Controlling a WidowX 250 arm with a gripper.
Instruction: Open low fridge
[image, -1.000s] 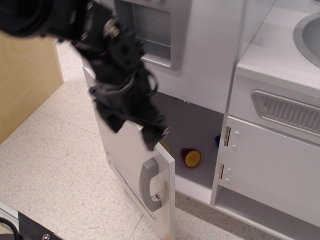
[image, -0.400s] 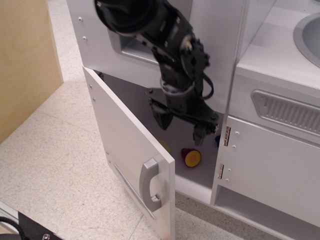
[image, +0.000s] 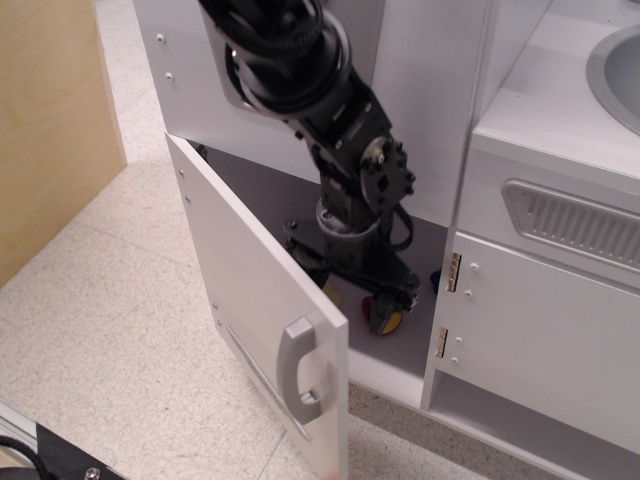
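The low fridge (image: 262, 300) fills the lower centre, its white door only partly open with the silver-grey handle (image: 297, 368) near the door's free edge. A black robot arm (image: 300, 75) comes down from 12 o'clock into the open compartment, its gripper (image: 355, 283) low inside with its fingers spread apart and holding nothing, just above a red and yellow toy (image: 385, 318) on the fridge floor. At 3 o'clock sits a white cabinet door (image: 540, 350) under a grey vent grille (image: 575, 222); a wooden panel (image: 50, 120) stands at 9 o'clock.
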